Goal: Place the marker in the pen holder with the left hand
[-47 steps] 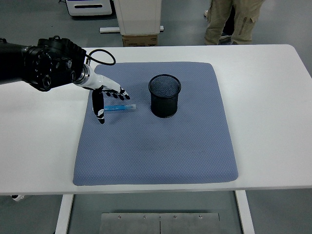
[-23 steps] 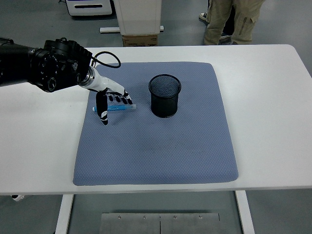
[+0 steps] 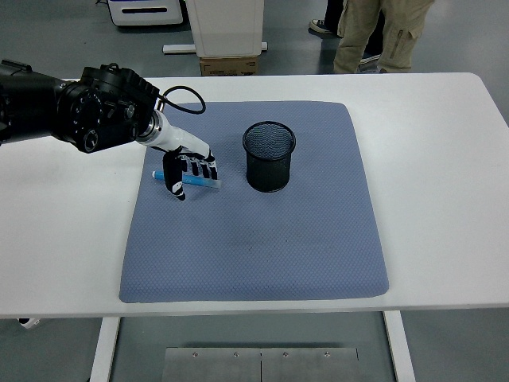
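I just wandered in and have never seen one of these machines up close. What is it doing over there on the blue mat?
The robot's left hand has reached in over a light blue marker that lies flat on the blue-grey mat. Its fingers are down around the marker, which has not been lifted. A black mesh pen holder stands upright to the marker's right, apart from the hand. The other arm is not in sight. A person's legs show beyond the white table.

marker (image 3: 208,182) middle hidden under left hand (image 3: 188,165), person (image 3: 374,32) cut off at top edge
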{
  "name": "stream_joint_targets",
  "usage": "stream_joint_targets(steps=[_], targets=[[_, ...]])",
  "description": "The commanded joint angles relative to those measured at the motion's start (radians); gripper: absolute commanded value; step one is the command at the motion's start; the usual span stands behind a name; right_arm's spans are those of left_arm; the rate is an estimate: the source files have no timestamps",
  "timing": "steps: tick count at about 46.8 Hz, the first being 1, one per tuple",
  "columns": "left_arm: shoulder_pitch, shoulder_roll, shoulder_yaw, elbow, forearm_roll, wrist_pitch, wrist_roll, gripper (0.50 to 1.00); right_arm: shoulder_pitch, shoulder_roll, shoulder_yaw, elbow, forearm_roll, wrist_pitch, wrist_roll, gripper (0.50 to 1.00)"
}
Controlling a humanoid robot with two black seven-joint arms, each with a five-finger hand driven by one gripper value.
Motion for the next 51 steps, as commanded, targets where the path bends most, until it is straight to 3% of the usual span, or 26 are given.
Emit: stream_joint_targets(steps=[1,7,13,18,39,43,51], targets=[[0.000,0.001,0.000,0.001,0.005,0.009,0.002,0.812,0.000,0.000,0.000,0.000,0.000,0.000,0.000,1.000],[0.000,0.001,0.002,0.001,0.008,0.012,0.003,0.810,0.000,0.000,0.000,0.000,0.000,0.000,0.000,1.000],[0.000,-0.002,0.002,0.000,0.024,0.026,0.003,0.728,0.000,0.000,0.000,0.000,0.000,0.000,0.000,1.000],[0.009,-0.002,0.002,-0.002,0.037,0.051,0.007,0.692,0.000,0.000,-0.001,0.000,0.000,0.000,0.000,1.000],[0.016,-0.018,0.002,-0.023,0.059,0.160,0.008,0.678,0.000,0.000,0.000,0.000,0.000,0.000,0.000,1.000],[0.014,-0.018,0.002,-0.038,0.071,0.167,0.008,0.631,0.000,0.000,0.000,0.001,0.000,0.000,0.000,1.000],[0.014,-0.018,0.003,-0.040,0.077,0.192,0.008,0.625,0.000,0.000,0.000,0.000,0.000,0.000,0.000,1.000]])
